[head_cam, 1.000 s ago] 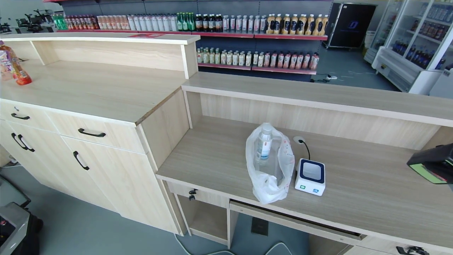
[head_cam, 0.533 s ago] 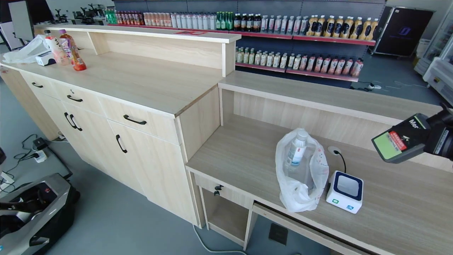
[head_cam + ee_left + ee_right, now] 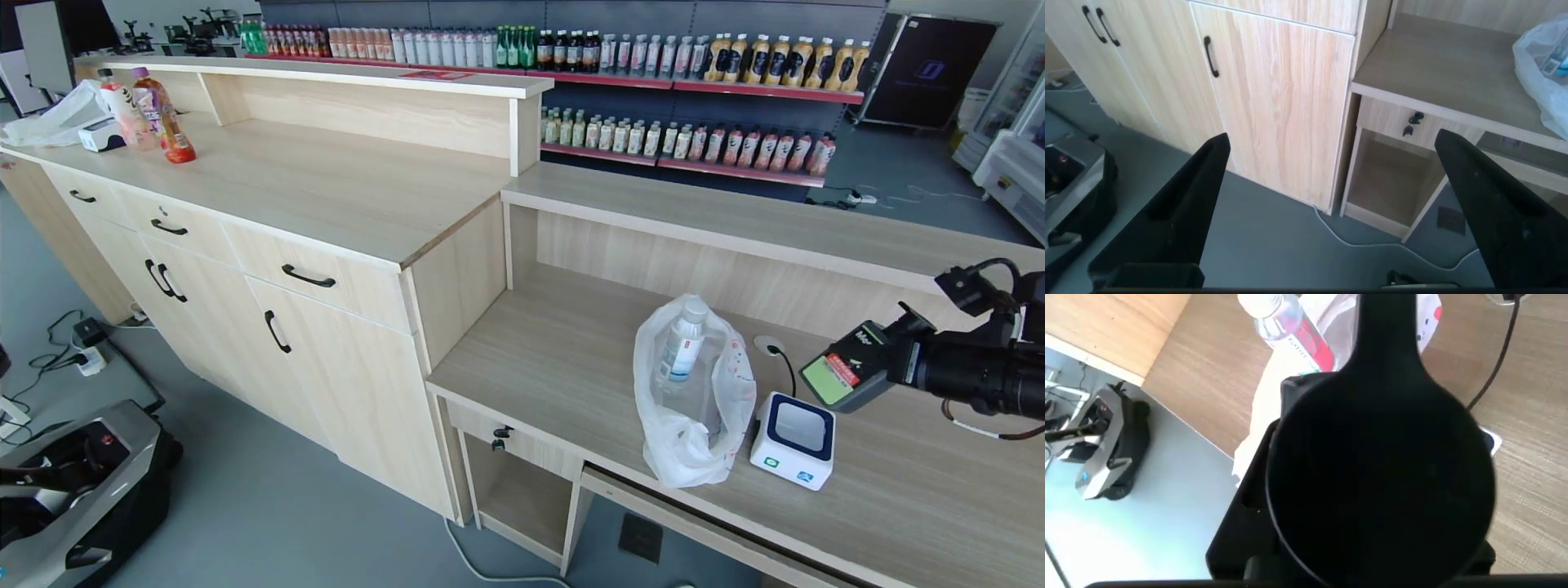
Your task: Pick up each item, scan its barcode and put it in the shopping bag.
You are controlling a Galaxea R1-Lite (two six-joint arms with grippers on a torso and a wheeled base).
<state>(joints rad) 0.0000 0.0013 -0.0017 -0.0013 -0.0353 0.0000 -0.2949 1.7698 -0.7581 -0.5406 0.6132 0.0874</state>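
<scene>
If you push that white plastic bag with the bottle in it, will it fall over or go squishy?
The shopping bag looks thin and crumpled, so it would probably squish, not hold its shape. The tall water bottle standing inside might tip over with a hard push. Lifted by its rim, the bag would likely sag around the bottle.

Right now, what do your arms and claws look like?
The left claw has two broad, matte black fingers, wedge-shaped and tapering to blunt tips. The right arm is a black, ringed cylinder ending in the black right claw. A small black block sits on top of it, a black cable loops from the block, and a thin reddish wire hangs beneath.
</scene>
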